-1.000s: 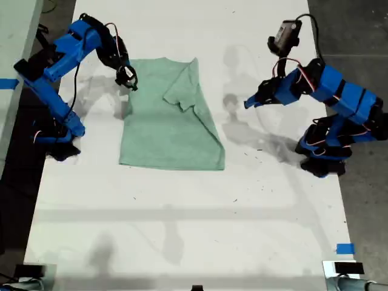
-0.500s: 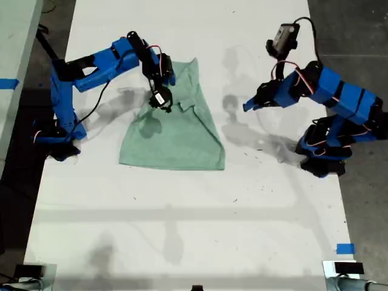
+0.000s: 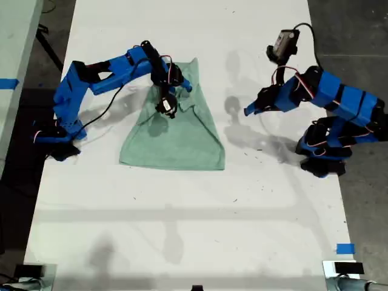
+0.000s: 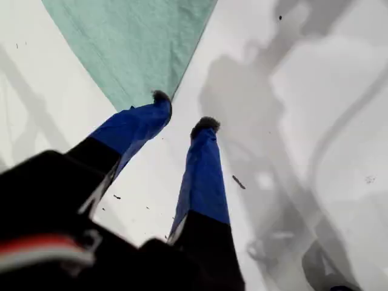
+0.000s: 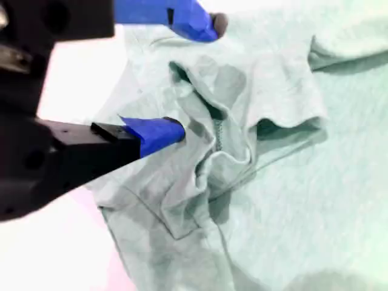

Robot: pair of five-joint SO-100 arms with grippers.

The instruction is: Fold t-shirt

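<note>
- The t-shirt (image 3: pixel 176 130) lies partly folded on the white table (image 3: pixel 182 230), toward the exterior view's left.
- My second gripper (image 5: pixel 197 79) hangs spread over its bunched cloth.
- My first gripper (image 4: pixel 182 118) hovers spread above bare table, beside the shirt's edge.

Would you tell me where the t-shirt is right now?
The t-shirt lies on the white table, left of centre in the exterior view, under my second gripper.

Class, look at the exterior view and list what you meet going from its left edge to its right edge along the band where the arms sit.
Blue tape → base of the second arm → t-shirt → my first pincer → base of the first arm.
</note>
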